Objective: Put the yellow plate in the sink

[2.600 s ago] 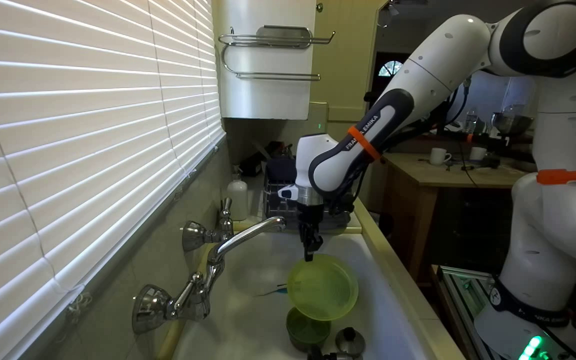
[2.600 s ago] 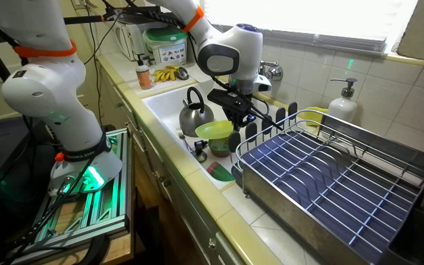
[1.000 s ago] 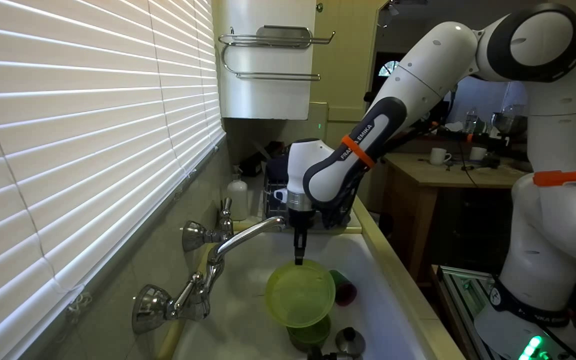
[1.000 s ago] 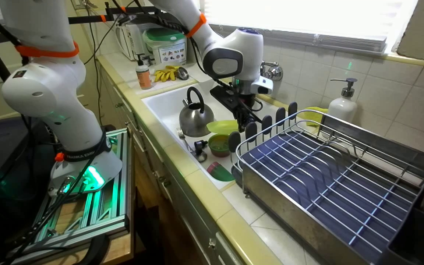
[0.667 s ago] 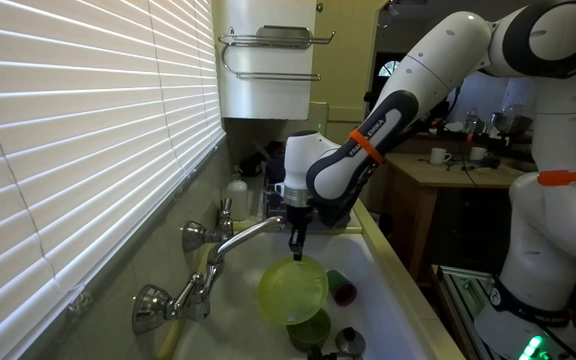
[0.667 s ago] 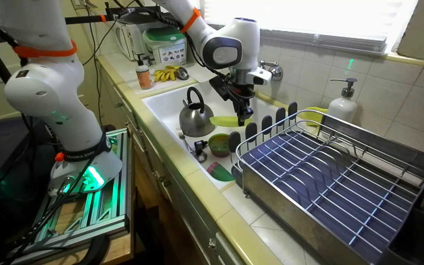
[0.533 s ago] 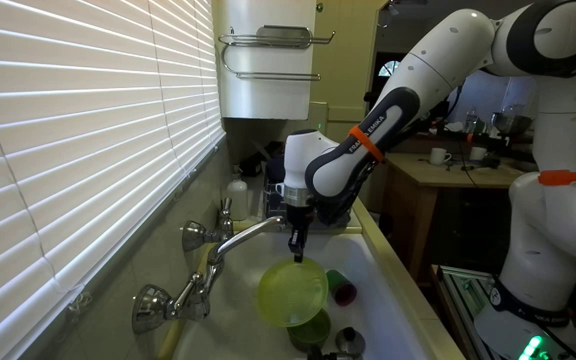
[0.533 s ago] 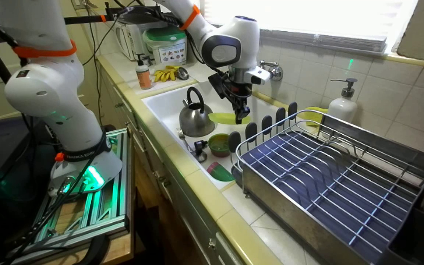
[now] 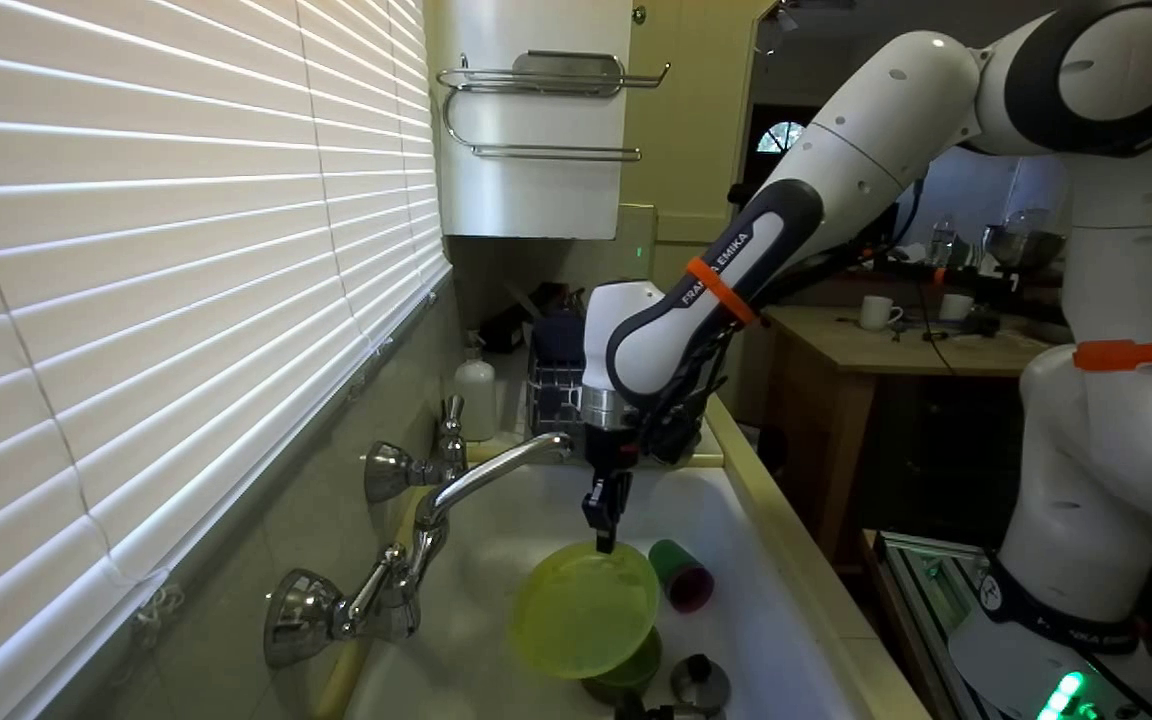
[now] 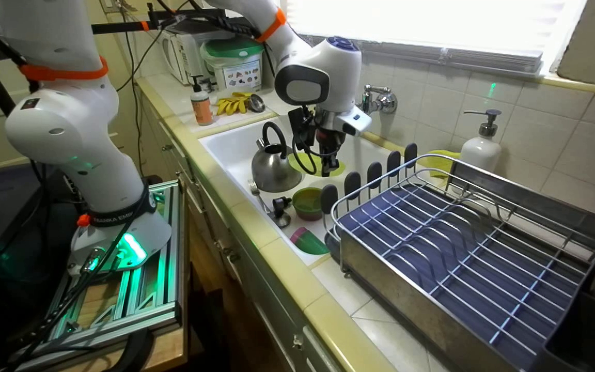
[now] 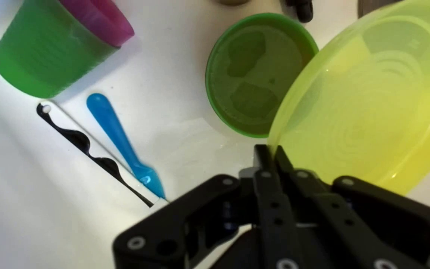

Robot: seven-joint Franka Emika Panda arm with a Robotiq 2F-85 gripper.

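Hand [image 11: 271, 152] clenched on the rim of the tilted yellow plate [image 11: 364, 112], over the white sink [image 9: 481, 560], green cup [image 11: 252, 86] partly behind it in the wrist view, kettle [image 10: 276, 169] near.

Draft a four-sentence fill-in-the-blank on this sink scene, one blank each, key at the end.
1. Of the kettle and the yellow plate, the one in the gripper is the ____.
2. In the wrist view, the small utensil nearest the black-and-white handle is coloured ____.
3. In an exterior view, the number of handles on the faucet over the sink is ____.
4. In an exterior view, the gloves are coloured ____.

Missing words: plate; blue; two; yellow.
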